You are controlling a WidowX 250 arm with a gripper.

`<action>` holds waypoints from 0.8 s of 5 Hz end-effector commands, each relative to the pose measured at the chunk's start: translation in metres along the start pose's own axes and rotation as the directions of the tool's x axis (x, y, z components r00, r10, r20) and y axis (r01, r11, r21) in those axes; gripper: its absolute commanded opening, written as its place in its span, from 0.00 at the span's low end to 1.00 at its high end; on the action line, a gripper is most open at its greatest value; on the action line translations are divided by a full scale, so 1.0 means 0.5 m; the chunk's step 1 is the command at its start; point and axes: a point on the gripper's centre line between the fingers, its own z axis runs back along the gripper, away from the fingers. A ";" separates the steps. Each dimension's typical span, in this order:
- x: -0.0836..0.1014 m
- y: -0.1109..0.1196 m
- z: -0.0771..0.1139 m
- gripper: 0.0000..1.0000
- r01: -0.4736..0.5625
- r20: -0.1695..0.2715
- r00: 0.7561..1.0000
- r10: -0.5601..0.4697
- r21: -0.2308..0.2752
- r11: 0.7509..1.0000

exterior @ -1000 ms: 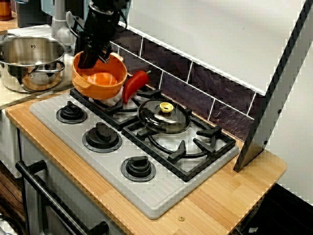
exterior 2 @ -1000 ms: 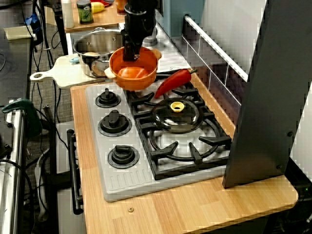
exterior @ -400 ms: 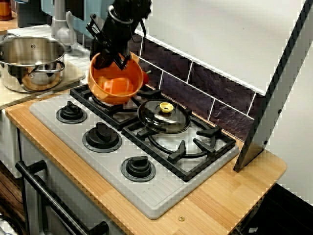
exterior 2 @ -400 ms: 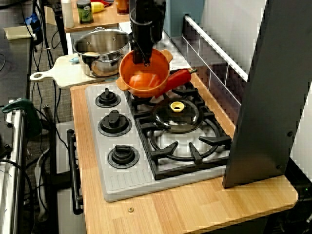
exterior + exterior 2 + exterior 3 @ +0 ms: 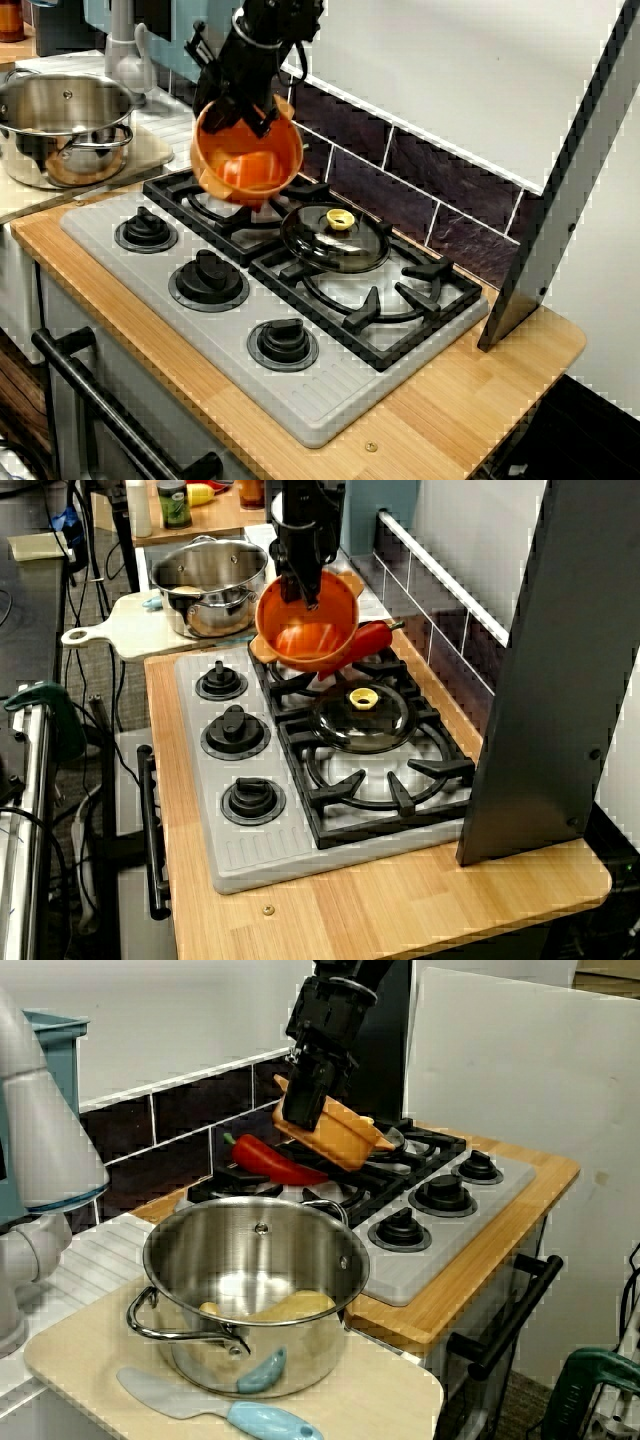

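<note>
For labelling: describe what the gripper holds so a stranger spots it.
On the grey gas hob, look above the burner nearest the steel pot. The black gripper holds an orange pot, tilted, clear of it. Unlike the red pepper and glass lid beside it, it is orange and lifted.

The arm is black all over, built of blocky, angular segments. Near the wrist, small dark brackets or cable ends stick out from its side, too small to tell apart. It narrows into a black tool with slim, straight fingers.
</note>
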 end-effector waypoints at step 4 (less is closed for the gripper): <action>0.064 0.085 0.100 0.00 -0.249 0.339 0.919 0.200 0.105 0.963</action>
